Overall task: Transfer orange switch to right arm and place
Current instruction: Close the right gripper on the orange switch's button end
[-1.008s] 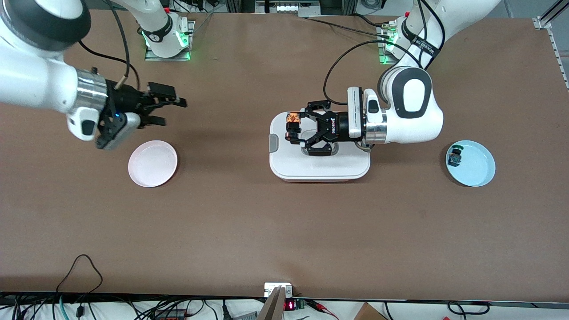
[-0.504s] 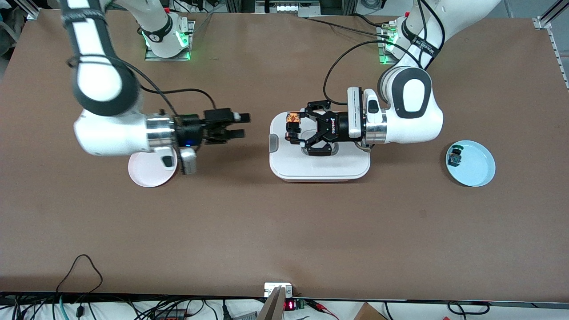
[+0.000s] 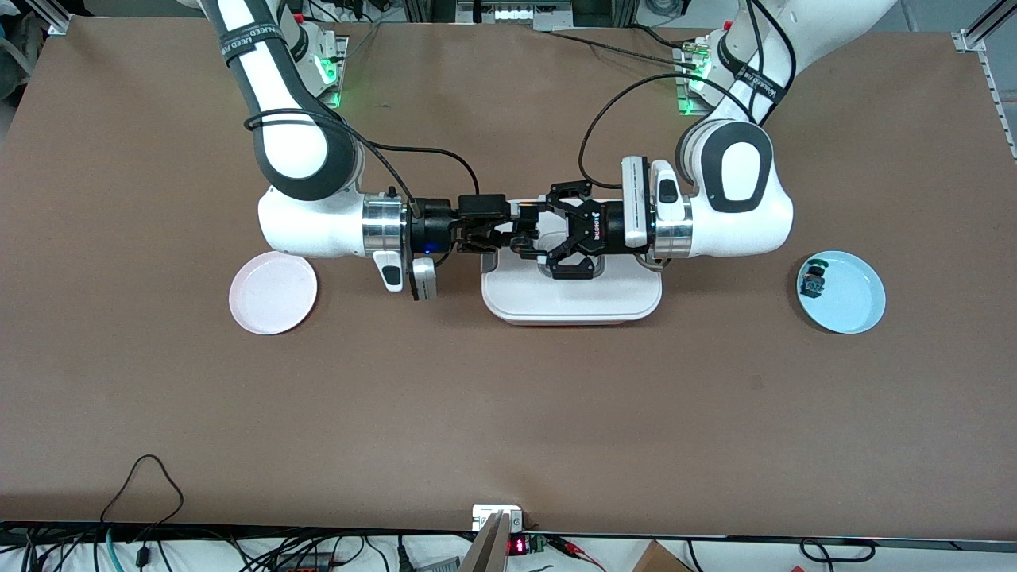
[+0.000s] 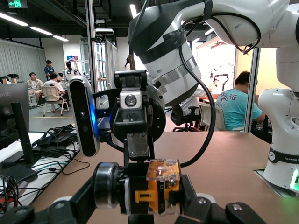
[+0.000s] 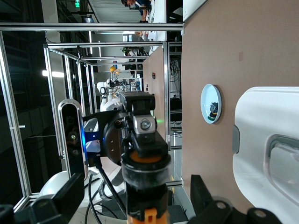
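Here, nearest the front camera, two plates are resting on the brown counter (image 3: 508,413). The pink plate (image 3: 272,292) is lying at nine o'clock from the white lidded box (image 3: 572,300), well apart from it. The blue plate (image 3: 862,310) is lying at three o'clock from the box, also well apart. A small black switch with green-blue parts (image 3: 813,280) is sitting inside the blue plate, close to its nine o'clock rim.

The white lidded box is standing near the middle of the counter, between the two plates.

Above the box, both arms are lying level and meeting head-on. The left arm (image 3: 735,206) is reaching in from three o'clock, and its left claw (image 3: 522,233) is hanging over the box's ten o'clock corner. Its fingers are clamping the black body of the orange switch (image 4: 159,186), which is being held in the air over that same corner with its orange cap pointing toward nine o'clock.

The right arm (image 3: 306,218) is reaching in from nine o'clock. Its right claw (image 5: 140,200) is hanging over the nine o'clock edge of the box. Its fingers are standing apart, one on each side of the switch's cap end, and no contact with the switch is showing.

Farthest from the camera, the two arm bases are standing at eleven and one o'clock on the counter.
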You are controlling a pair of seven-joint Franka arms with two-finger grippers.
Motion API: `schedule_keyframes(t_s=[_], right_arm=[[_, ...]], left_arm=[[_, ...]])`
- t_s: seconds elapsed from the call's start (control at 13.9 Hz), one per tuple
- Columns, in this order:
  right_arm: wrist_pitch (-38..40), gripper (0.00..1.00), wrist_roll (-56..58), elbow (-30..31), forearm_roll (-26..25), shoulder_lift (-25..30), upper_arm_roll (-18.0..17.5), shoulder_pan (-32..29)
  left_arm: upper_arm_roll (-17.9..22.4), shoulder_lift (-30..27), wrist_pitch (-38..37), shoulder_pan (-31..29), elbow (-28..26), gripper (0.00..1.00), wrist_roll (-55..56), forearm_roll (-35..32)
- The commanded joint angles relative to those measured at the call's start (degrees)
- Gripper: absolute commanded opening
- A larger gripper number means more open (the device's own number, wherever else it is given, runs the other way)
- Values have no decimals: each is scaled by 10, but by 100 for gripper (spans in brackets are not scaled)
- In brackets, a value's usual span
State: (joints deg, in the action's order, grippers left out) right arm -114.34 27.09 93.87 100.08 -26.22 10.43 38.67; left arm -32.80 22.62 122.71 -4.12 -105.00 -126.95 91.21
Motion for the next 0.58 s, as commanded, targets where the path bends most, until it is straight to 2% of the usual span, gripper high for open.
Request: schedule_keyframes(t_s=[0.0,0.29,0.5], right_arm=[[-18,96,6,-1,12,2,4,12],[-20,89,42,25,12,11,3,18],[-16,80,41,34,12,19,3,17]], left_arm=[[-2,11,4,3,6,22,-29,25],[-2,8,2,1,10,22,-28,31],[-2,8,2,1,9,22,-29,34]])
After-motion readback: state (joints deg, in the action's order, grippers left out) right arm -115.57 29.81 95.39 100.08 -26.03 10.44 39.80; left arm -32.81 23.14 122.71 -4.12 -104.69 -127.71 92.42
